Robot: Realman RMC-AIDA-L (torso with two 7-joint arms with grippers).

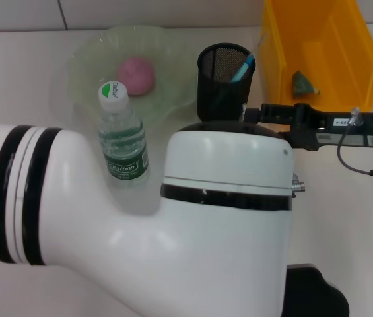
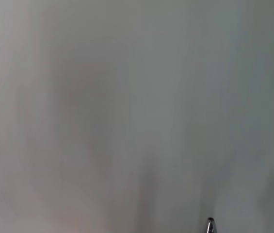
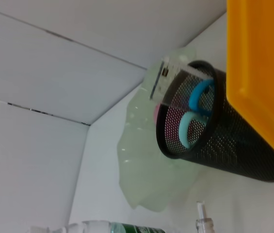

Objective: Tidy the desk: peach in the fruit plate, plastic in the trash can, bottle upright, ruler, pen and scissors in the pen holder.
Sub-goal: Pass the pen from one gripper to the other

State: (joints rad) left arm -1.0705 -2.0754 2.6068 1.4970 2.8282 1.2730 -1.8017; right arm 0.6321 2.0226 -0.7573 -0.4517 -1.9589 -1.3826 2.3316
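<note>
Left gripper's hidden, only a silver metal fitting (image 2: 210, 225) shows. Can't tell the grip of the right gripper (image 1: 255, 113) beside the black mesh pen holder (image 1: 224, 82). I'd drop the pen in upright.

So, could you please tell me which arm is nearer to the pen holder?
The right. The right arm reaches in right beside the pen holder, while the left arm crosses the foreground in front of it.

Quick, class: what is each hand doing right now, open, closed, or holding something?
Left hand: hidden under its own arm in the head view; cannot be told.
Right hand: cannot be told.
</note>
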